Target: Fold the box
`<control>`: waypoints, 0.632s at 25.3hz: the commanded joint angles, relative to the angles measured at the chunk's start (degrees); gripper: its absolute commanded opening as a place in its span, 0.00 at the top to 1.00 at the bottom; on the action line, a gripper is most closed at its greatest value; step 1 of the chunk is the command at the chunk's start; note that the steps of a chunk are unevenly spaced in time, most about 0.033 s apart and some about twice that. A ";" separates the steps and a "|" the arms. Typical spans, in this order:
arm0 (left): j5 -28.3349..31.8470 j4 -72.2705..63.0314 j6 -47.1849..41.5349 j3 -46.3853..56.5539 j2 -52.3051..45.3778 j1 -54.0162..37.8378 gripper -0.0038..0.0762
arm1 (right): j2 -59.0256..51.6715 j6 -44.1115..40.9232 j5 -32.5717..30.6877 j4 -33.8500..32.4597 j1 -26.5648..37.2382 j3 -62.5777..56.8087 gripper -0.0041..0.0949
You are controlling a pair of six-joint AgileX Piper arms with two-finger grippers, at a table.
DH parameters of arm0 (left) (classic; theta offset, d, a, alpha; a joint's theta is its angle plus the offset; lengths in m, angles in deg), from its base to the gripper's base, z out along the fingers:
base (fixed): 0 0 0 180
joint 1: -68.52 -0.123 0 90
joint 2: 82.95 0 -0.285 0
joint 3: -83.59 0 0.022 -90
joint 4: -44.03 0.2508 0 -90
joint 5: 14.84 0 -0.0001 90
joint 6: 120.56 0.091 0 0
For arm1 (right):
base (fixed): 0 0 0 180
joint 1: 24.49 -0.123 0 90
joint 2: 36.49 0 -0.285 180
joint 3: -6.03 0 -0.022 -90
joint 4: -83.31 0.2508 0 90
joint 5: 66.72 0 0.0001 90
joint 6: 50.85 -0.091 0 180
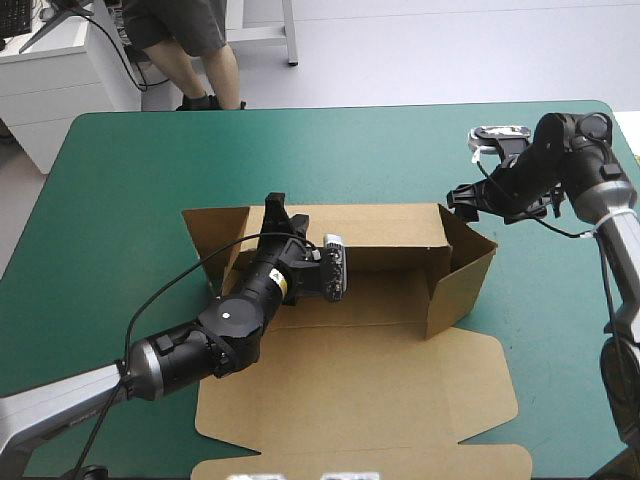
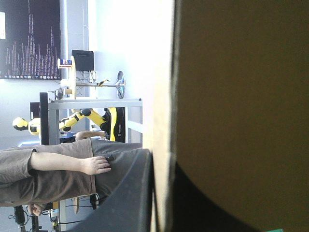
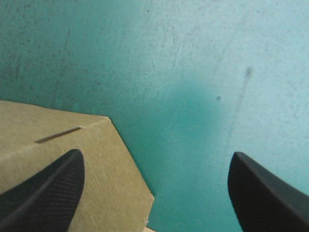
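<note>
High view: the brown box (image 1: 390, 228) sits mid-frame on the teal-green desk (image 1: 130, 170), back and right walls raised, lid flat below. The left claw (image 1: 280, 212) reaches across the tray and pinches the back wall. The right claw (image 1: 462, 198) hangs spread beside the right wall.

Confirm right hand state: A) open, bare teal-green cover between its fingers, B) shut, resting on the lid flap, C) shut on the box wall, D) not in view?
A: the right hand has its fingers standing apart, with teal-green cover between them and a corner of the box by one finger.
</note>
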 commanded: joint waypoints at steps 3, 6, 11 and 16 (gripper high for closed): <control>-2.29 0.50 -0.57 -0.79 -1.33 0.23 0.96 | -9.09 1.23 3.85 -0.39 0.53 -6.22 0.20; -2.29 0.50 -0.57 -0.79 -1.33 0.23 0.96 | -14.58 2.75 10.63 0.88 0.53 -12.87 0.20; -2.29 0.50 -0.57 -0.79 -1.33 0.23 0.96 | -21.52 10.32 19.17 6.50 0.53 -23.72 0.20; -2.29 0.50 -0.57 -0.79 -1.33 0.23 0.96 | -29.99 17.63 29.14 10.79 0.53 -33.61 0.20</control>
